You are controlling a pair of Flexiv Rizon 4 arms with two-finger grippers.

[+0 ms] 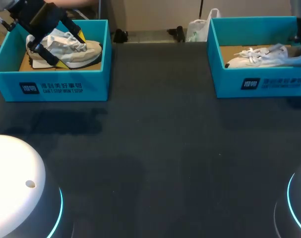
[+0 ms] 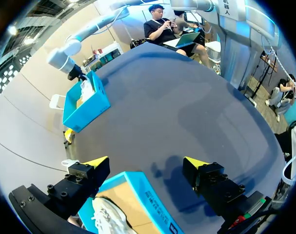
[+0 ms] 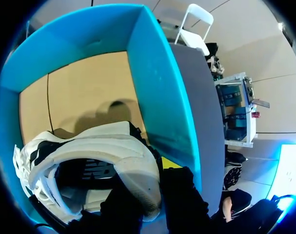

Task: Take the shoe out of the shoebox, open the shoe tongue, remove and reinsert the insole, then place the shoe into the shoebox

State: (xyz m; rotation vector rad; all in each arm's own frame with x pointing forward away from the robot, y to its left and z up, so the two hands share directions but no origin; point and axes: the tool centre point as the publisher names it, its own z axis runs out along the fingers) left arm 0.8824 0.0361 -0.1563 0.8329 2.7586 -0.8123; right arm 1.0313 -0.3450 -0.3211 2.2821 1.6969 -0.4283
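Right gripper is pinching the heel rim of the white shoe, one finger sitting inside the opening and the other outside, close against the blue wall of the right shoebox. Shoe is being lowered into that box, heel held above the brown cardboard floor. In the head view its toe is pointing toward the middle of the table.

Left gripper is hanging over the left shoebox with fingers spread wide, gripping nothing. Beige shoe is sitting under it, inside the box.

Risks, as judged:
- Heel grip is looking narrow, so the shoe is likely to swing toe-down on lowering and slip free.
- Toe or loose laces risk catching the wall and dragging the light box along.
- Outer finger is running so near the wall that it risks scraping it.

White shoe is showing a pale upper, dark lining, padded collar and slack white laces. It is looking soft and easy to deform.
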